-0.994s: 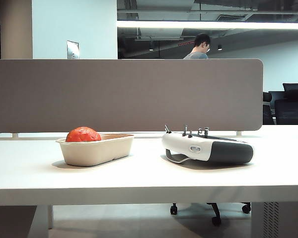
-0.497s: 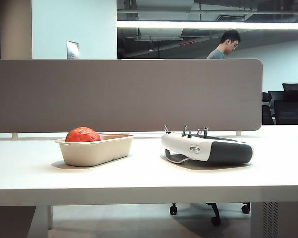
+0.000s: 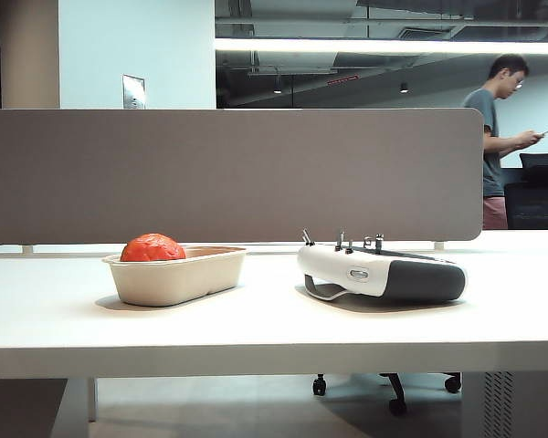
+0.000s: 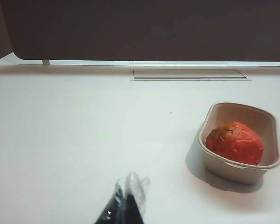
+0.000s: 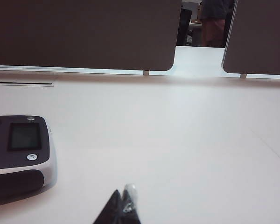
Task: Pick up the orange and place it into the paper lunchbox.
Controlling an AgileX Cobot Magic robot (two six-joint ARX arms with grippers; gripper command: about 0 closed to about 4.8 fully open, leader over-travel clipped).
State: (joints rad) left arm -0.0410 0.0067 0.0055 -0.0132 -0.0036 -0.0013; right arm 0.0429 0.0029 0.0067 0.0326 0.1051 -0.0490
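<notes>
Orange (image 3: 152,247) sits inside the paper lunchbox (image 3: 175,278), toward the tray's left end as the exterior view shows it, its top rising above the rolled rim. That view takes in the whole white table (image 3: 256,333), the grey divider panel (image 3: 233,173) behind it, a white-and-dark-grey remote controller (image 3: 381,275) lying well apart to the right of the tray, and a person (image 3: 499,137) standing in the background looking at a phone, yet it shows neither arm. Only the 2 wrist views show those. From the left wrist camera, the left gripper (image 4: 126,205) hovers over bare tabletop, near the tray but clear of it, its plastic-wrapped fingertips pressed together with nothing between them, and the fruit's bumpy skin is plain to see. The right wrist camera shows the right gripper (image 5: 122,206) closed tight and empty above the table, beside the controller's screen end, with no tray in sight.
</notes>
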